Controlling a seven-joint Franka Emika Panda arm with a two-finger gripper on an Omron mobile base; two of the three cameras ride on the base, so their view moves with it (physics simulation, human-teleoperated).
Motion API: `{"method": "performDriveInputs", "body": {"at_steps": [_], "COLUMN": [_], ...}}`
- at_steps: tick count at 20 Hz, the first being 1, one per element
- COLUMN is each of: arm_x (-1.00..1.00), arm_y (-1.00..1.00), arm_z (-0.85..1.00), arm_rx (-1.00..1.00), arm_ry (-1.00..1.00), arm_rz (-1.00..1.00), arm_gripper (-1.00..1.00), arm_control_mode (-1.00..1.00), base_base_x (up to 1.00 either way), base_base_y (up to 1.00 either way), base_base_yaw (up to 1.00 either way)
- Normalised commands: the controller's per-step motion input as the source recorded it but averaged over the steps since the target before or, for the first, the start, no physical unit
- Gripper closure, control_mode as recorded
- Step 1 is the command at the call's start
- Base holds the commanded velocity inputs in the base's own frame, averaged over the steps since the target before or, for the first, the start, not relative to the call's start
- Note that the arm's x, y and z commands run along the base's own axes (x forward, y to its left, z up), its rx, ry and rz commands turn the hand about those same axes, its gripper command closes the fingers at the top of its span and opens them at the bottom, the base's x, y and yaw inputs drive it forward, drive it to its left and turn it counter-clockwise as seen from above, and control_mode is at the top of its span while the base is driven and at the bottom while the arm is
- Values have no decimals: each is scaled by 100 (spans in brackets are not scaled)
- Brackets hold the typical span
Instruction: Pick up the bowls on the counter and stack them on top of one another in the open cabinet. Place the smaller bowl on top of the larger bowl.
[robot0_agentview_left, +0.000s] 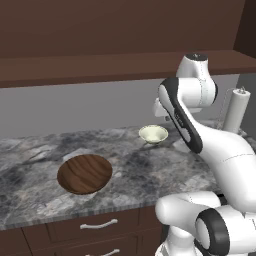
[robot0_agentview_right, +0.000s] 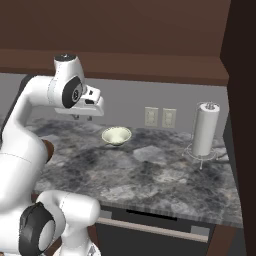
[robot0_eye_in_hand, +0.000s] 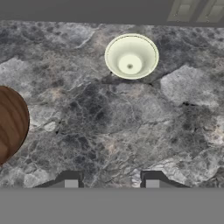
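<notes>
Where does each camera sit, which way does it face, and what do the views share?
Left base view: behind-left, facing counter and wooden bowl; arm rises at right.
Right base view: behind-right, facing paper towel roll; arm at left.
Hand view: above the counter, looking down; fingertips at bottom.
All share the cream bowl.

The white arm (robot0_agentview_left: 200, 135) rises from the lower right of the left base view, elbow bent. Its gripper (robot0_eye_in_hand: 111, 181) points downward, fingertips (robot0_eye_in_hand: 70, 181) parted, holding nothing.
</notes>
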Motion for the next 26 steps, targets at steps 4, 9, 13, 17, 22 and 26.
{"method": "performDriveInputs", "body": {"at_steps": [4, 9, 13, 17, 22, 26], "arm_x": [-10, -24, -21, -20, -19, -12], "arm_y": [4, 16, 26, 28, 26, 37], "arm_z": [0, -1, -6, -10, -14, -13], "arm_rx": [0, 1, 3, 3, 3, 2], "arm_ry": [-1, 0, 0, 1, 0, 1], "arm_rz": [0, -1, -3, -4, -7, -8], "arm_gripper": [-100, -100, -100, -100, -100, -100], "arm_control_mode": [-100, -100, -100, -100, -100, -100], "base_base_x": [0, 0, 0, 0, 0, 0], "base_base_y": [0, 0, 0, 0, 0, 0], "base_base_yaw": [0, 0, 0, 0, 0, 0]}}
